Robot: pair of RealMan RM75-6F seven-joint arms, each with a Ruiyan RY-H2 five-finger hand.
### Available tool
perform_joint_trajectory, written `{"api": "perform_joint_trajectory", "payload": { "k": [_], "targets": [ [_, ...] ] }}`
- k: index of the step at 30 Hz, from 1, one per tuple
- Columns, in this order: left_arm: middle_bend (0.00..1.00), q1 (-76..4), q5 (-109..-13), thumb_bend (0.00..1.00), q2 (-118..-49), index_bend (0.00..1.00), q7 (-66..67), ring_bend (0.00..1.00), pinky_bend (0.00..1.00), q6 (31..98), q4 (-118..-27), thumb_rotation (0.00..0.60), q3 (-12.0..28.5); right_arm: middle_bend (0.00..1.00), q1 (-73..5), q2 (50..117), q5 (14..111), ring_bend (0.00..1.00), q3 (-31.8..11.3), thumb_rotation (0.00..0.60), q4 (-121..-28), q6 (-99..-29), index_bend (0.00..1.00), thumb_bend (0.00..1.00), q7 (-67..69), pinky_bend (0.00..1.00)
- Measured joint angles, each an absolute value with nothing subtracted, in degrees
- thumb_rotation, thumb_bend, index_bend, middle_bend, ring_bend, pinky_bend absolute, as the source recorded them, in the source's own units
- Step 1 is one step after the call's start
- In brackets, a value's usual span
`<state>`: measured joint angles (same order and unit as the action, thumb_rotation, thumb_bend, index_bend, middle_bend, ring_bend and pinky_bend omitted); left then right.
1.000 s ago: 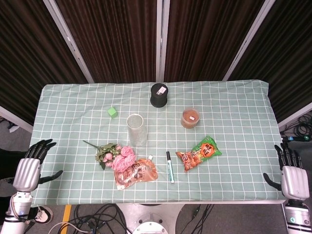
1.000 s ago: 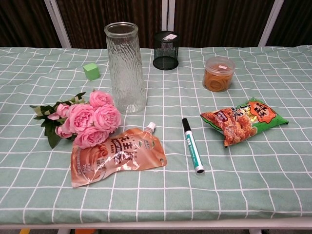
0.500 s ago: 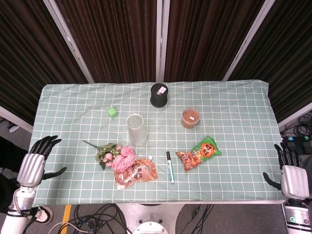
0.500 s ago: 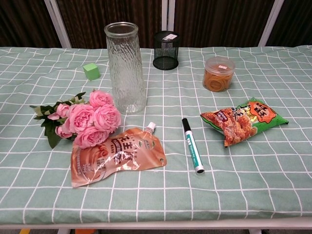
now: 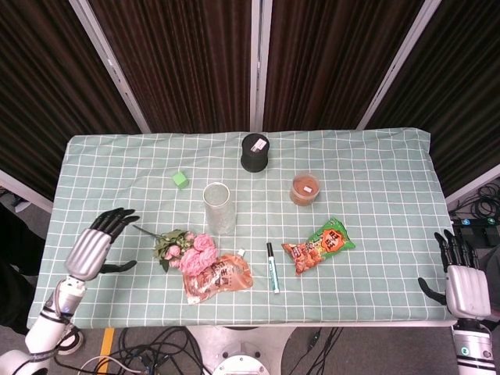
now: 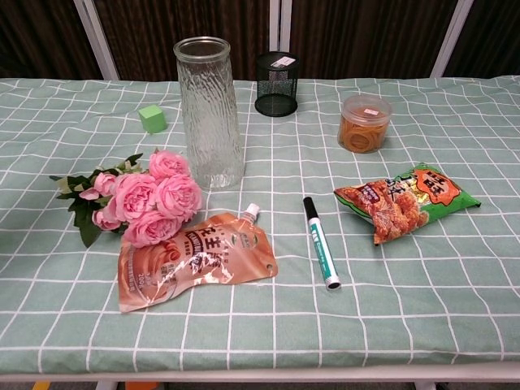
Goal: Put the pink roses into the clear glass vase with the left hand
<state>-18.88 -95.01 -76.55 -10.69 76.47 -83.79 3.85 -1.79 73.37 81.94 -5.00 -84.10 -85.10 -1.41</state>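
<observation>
The pink roses lie flat on the checked cloth, blooms to the right, leaves and stem pointing left. Just behind them the clear glass vase stands upright and empty. My left hand hovers over the table's left part, fingers spread, holding nothing, a short way left of the stem end. My right hand hangs open beyond the table's right front corner. Neither hand shows in the chest view.
An orange pouch lies against the roses' front side. A marker, a snack bag, a small lidded jar, a black mesh cup and a green cube stand about the table.
My left hand has moved in from beyond the table's left edge, up and to the right toward the rose stem. The right hand has barely shifted.
</observation>
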Motion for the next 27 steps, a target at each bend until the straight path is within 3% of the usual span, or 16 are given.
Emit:
{"api": "perform_joint_trajectory", "payload": {
  "k": [14, 27],
  "targets": [
    [0.06, -29.6, -99.9, 0.0, -79.7, 0.13, -15.3, 0.05, 0.13, 64.8, -79.5, 0.6, 0.2, 0.0, -1.8, 73.4, 81.6, 0.0, -5.0, 0.6, -83.9, -84.9, 0.0, 0.13, -1.6, 0.0],
    [0.01, -35.5, -96.1, 0.0, -83.6, 0.09, -15.8, 0.02, 0.11, 56.2, -76.9, 0.6, 0.0, 0.0, -1.6, 73.5, 80.8, 0.0, -5.2, 0.6, -82.8, -84.5, 0.0, 0.13, -0.4, 0.0]
  ]
}}
